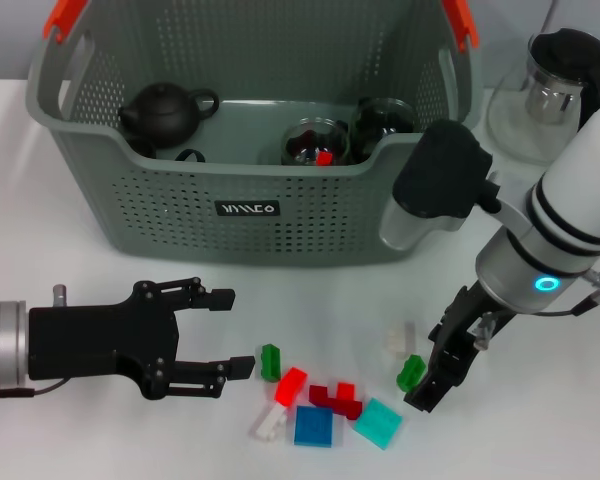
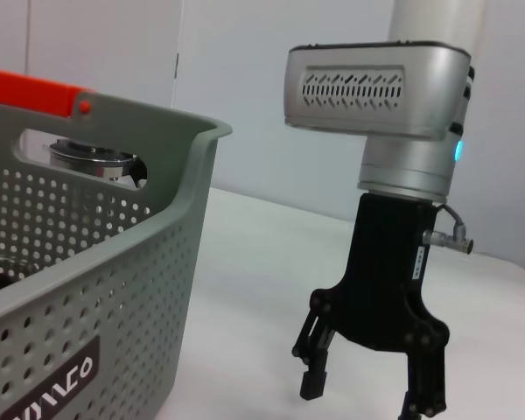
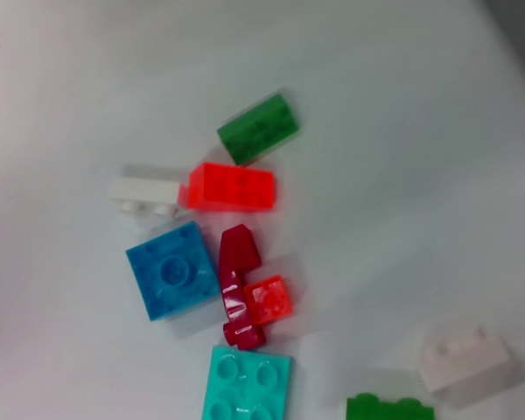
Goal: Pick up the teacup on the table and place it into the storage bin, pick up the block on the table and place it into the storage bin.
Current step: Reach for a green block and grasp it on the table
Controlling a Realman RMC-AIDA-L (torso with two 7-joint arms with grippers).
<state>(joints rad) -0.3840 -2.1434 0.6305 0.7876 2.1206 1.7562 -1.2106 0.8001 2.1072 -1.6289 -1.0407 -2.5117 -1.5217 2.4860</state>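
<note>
White table (image 1: 80, 250); only head view shows teapot (image 1: 165, 112).

blocks on table (image 1: 313, 425): 9 | storage bin (image 1: 248, 210): 1 | teapot (image 1: 163, 113): 1 | glass pitcher (image 1: 546, 95): 1

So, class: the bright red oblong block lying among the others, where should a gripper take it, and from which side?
Probably from above, fingers closing across the red block's two long flat sides, its narrow width. It lies flat; the white block touches one short end.
</note>
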